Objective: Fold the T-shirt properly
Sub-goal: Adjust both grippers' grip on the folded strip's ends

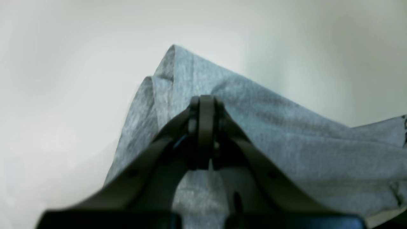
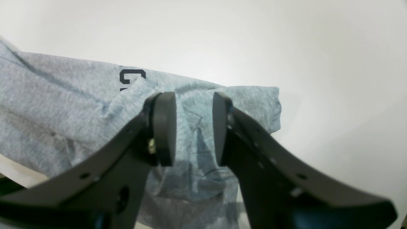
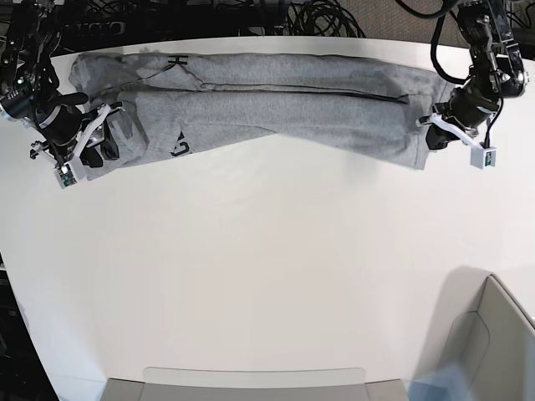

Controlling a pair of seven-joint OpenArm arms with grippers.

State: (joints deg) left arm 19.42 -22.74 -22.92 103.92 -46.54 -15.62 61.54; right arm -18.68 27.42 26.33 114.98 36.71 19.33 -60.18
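The heather-grey T-shirt (image 3: 276,100) lies stretched in a long band along the table's far side. Black lettering (image 2: 132,78) shows near its left end in the base view. At the shirt's right end in the base view, my left gripper (image 3: 433,134) is shut above a corner of the cloth. In the left wrist view that gripper (image 1: 206,108) hovers closed over the T-shirt (image 1: 286,136), which peaks upward beyond it. At the other end my right gripper (image 3: 104,142) stands open. In the right wrist view its jaws (image 2: 194,127) straddle a rumpled fold of the T-shirt (image 2: 63,105), with a gap between the pads.
The white table (image 3: 267,267) reaches toward the camera in front of the shirt. A grey bin (image 3: 493,334) sits at the near right corner and a flat grey tray (image 3: 251,384) at the near edge. Black cables (image 3: 318,17) run behind the table.
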